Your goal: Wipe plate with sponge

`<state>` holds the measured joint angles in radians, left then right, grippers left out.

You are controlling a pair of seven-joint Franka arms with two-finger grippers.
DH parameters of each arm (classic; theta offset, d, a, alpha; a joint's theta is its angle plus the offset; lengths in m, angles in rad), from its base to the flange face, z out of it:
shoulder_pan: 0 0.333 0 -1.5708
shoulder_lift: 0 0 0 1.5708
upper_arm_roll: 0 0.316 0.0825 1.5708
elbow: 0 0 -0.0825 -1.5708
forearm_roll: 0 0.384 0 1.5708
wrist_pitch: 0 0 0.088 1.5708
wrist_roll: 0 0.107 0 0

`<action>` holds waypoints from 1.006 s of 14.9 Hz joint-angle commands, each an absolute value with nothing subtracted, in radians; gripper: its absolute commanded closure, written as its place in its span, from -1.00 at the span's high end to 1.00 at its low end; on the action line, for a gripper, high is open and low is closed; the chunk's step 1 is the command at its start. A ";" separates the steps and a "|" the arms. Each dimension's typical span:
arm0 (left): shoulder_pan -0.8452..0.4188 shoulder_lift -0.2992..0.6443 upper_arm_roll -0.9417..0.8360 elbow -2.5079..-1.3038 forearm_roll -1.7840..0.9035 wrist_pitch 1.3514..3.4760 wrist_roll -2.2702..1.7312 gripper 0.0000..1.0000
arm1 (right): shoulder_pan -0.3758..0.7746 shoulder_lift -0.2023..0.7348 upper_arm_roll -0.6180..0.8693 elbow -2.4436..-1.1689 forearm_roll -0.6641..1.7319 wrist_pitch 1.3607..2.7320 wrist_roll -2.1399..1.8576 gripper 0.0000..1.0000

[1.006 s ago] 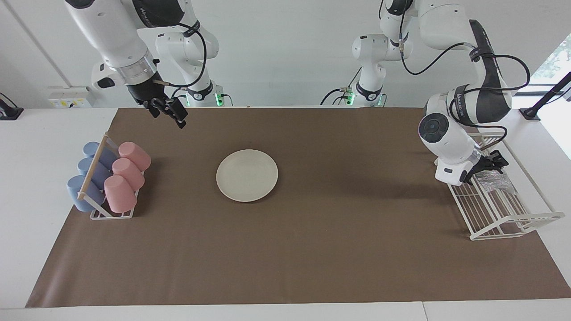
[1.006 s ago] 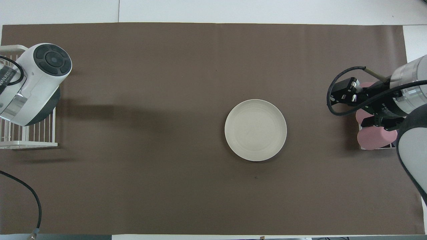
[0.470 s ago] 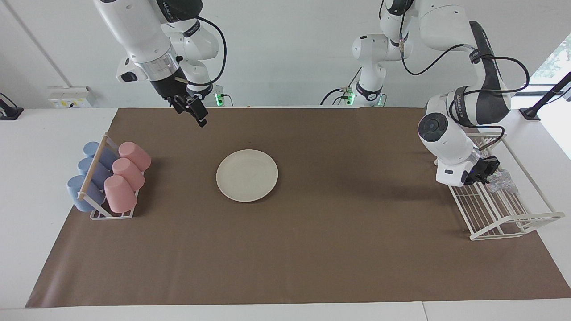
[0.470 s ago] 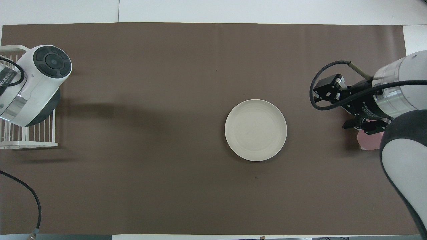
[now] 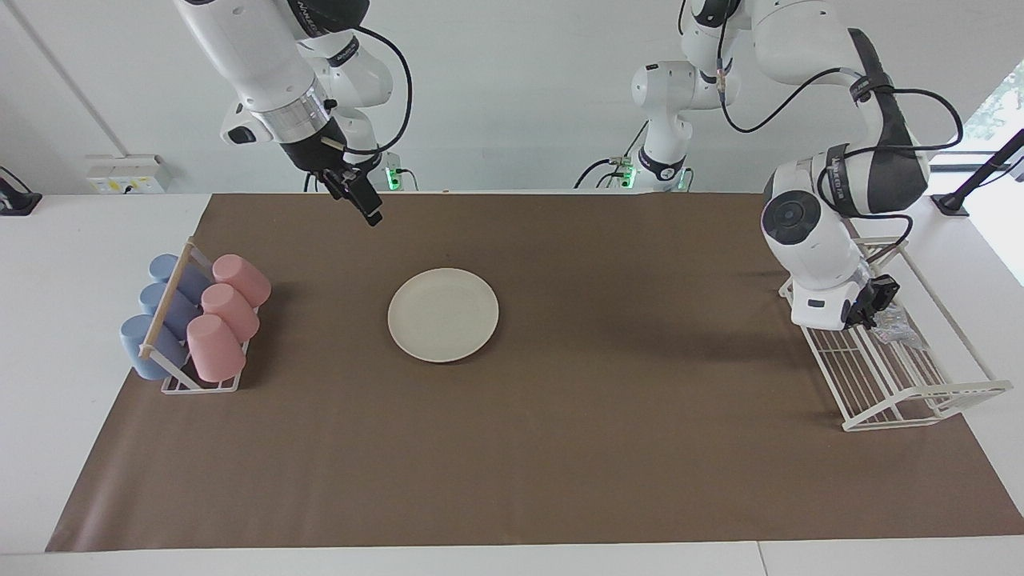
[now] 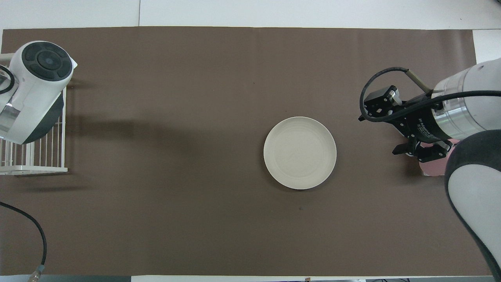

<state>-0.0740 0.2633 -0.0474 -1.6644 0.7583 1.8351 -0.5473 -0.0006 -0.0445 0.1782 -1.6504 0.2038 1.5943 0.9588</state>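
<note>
Left gripper (image 5: 878, 302): lowered into the white wire rack (image 5: 904, 376) at the left arm's end of the table, fingers clenched on the sponge (image 5: 892, 324), a silvery-grey crumpled pad that shows just under the fingertips, over the rack's bars. Whether the sponge rests on the bars or hangs clear of them cannot be told. In the overhead view the left arm's white wrist housing covers the gripper and the sponge; only part of the rack (image 6: 35, 156) shows beneath it. Right gripper (image 5: 362, 200): raised in the air over the bare brown mat (image 5: 560, 448), at the edge nearest the robots, between the plate and the cup rack; holds nothing; its fingers are parted wide. The overhead view shows the same gripper (image 6: 377, 107) over the mat, beside the plate. Plate (image 5: 443, 314): round, cream-white, flat on the mat near the middle of the table, somewhat toward the right arm's end, untouched, well apart from both grippers; also seen from overhead (image 6: 300, 152). Cup rack (image 5: 172, 320): at the right arm's end, holding three pink cups (image 5: 228, 312) and three blue cups (image 5: 152, 320) lying tilted in two rows.
</note>
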 commanded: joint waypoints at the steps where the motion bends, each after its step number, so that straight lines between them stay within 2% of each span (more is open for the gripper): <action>1: -0.129 0.262 -0.046 -1.516 0.597 1.659 -0.538 -1.00 | -0.006 -0.049 0.186 -1.649 0.224 1.600 0.986 1.00; 4: -0.130 0.249 -0.048 -1.405 0.337 1.557 -0.538 -1.00 | -0.006 -0.051 0.187 -1.652 0.225 1.600 1.060 1.00; 6: -0.112 0.219 -0.034 -1.391 0.107 1.525 -0.538 -1.00 | -0.005 -0.051 0.195 -1.652 0.242 1.600 1.113 1.00; 12: -0.029 0.158 -0.032 -1.404 -0.437 1.497 -0.534 -1.00 | 0.020 -0.058 0.212 -1.660 0.368 1.614 1.397 1.00; 15: -0.003 0.108 -0.029 -1.500 -0.653 1.508 -0.491 -1.00 | 0.095 -0.084 0.212 -1.739 0.391 1.783 1.579 1.00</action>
<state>-0.0291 0.1610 -0.0290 -1.4109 -0.5303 1.5108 -0.5344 0.0564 -0.0466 0.2072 -1.6633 0.3688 1.6746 1.4647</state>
